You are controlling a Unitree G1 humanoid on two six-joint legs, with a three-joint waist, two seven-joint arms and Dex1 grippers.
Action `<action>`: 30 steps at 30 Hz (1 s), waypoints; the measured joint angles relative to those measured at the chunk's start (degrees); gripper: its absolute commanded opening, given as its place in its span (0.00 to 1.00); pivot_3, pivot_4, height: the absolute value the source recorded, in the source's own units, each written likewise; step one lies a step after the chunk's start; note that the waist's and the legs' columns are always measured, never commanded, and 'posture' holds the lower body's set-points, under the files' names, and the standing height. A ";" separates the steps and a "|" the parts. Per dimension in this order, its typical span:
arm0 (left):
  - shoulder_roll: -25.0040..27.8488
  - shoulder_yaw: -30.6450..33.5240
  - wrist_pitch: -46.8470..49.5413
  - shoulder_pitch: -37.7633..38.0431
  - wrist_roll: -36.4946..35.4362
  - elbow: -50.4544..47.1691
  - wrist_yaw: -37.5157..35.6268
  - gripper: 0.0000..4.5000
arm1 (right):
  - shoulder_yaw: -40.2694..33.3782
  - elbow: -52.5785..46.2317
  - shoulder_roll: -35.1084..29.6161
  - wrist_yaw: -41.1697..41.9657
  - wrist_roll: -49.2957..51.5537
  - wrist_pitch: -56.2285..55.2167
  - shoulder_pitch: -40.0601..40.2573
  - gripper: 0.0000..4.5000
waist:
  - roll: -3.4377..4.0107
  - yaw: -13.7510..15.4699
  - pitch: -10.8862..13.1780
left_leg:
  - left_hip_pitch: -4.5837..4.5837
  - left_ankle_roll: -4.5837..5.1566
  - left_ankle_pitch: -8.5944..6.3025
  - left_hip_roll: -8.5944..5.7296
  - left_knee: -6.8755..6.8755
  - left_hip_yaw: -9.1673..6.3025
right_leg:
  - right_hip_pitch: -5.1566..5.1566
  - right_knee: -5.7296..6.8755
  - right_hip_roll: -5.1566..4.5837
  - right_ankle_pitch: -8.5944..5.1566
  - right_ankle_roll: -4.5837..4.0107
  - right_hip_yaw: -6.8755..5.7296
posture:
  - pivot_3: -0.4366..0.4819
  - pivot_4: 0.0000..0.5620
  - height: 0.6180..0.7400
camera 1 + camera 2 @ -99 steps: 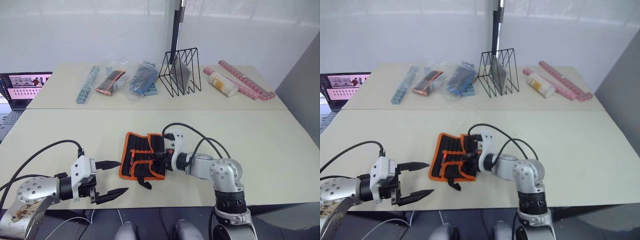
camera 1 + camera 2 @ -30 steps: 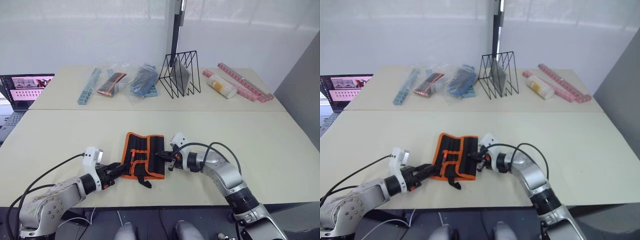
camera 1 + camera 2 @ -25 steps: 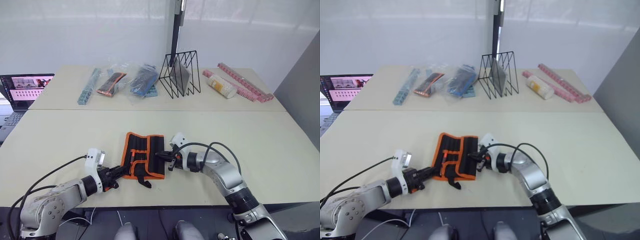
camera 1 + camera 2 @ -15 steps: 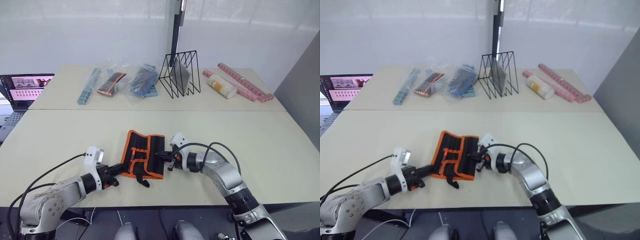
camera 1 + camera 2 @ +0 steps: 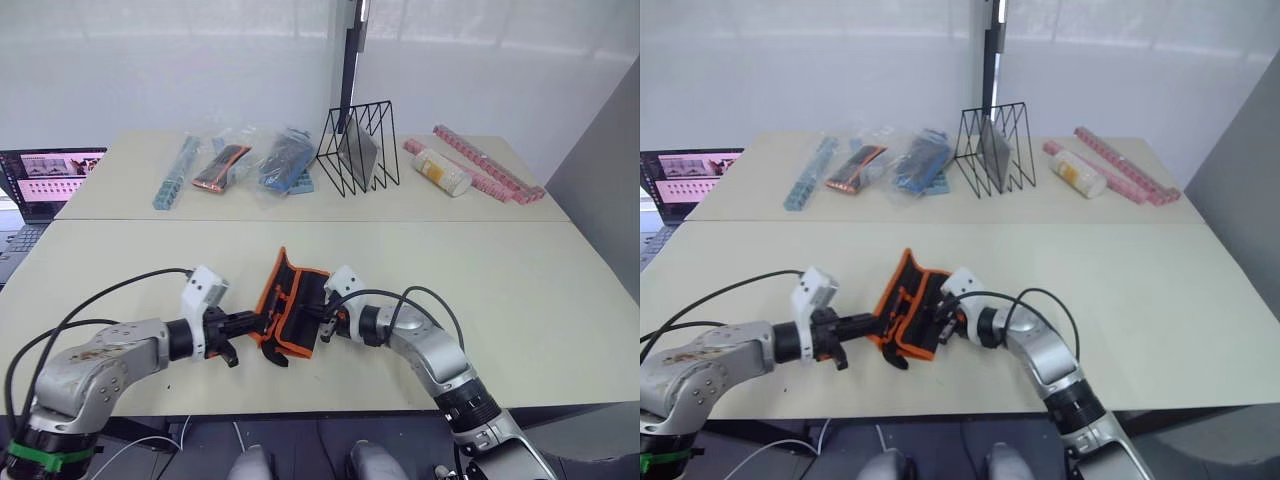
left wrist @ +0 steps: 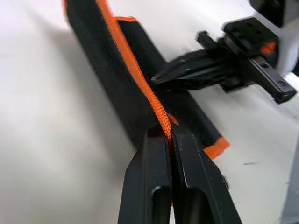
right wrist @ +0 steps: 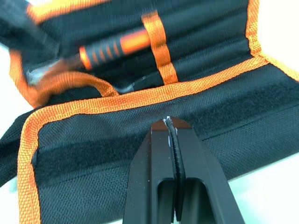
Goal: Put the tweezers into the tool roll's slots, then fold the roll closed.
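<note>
Left wrist view shows my left gripper (image 6: 169,135) clamped on the tool roll (image 5: 290,312)'s raised orange edge, while my right gripper (image 7: 171,125), fingers pressed together, touches its inner face.

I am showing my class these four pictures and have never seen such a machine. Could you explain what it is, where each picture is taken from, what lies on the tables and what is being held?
It is a two-armed robot; each arm ends in a gripper of two black fingers. Two pictures come from cameras in its head, looking down over the arms. The other two come from a camera on each wrist, looking along that gripper's fingers.

On the near table lies the tool roll, black fabric with orange edging. The left gripper is shut on the roll's orange edge, which is lifted off the table. The right gripper, fingers closed, rests against the roll's other side. An orange-handled tool sits in one of the slots.

The far table holds a black wire rack, some plastic bags and pink strips. A laptop stands at the left.
</note>
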 measured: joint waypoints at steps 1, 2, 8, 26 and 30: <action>-0.13 -1.20 -0.01 -1.07 0.62 0.14 -0.08 0.00 | 0.01 -0.08 0.02 -0.09 -0.08 0.00 0.06 0.00 | 0.00 0.01 0.00 | 0.00 0.00 0.00 0.00 0.00 0.00 | 0.00 0.00 0.01 0.00 0.00 0.00 | 0.48 0.27 0.56; -0.25 -2.21 -0.03 -1.97 1.22 0.39 -0.24 0.00 | 0.01 -0.17 0.03 -0.14 -0.12 0.00 0.13 0.00 | 0.00 0.01 0.00 | 0.00 0.00 0.00 0.00 0.00 0.00 | 0.00 0.00 0.01 0.00 0.00 0.00 | 0.48 0.27 0.56; -2.03 -10.30 0.44 -6.45 5.43 2.11 -1.19 0.00 | -0.03 -0.53 -0.15 -0.21 -0.18 0.02 0.37 0.00 | 0.00 0.13 0.00 | -0.01 0.00 0.00 -0.02 0.02 -0.01 | 0.02 0.00 0.00 0.00 0.00 0.02 | 0.48 0.27 0.56; -10.58 -13.44 2.39 -9.44 9.94 6.32 0.51 0.00 | -7.50 -4.97 -6.64 5.08 7.23 9.25 1.52 0.00 | 0.01 2.48 -0.01 | -0.24 0.01 0.01 -0.17 0.27 -0.18 | 0.06 -0.04 -0.03 -0.01 0.03 0.03 | 0.48 0.27 0.56; -11.43 -13.31 2.47 -9.64 10.00 7.09 0.52 0.00 | -10.51 -5.34 -7.49 7.62 10.78 9.69 1.06 0.00 | 0.03 2.70 -0.01 | -0.26 0.02 0.01 -0.19 0.27 -0.19 | 0.08 -0.14 -0.03 -0.01 0.03 0.04 | 0.48 0.27 0.56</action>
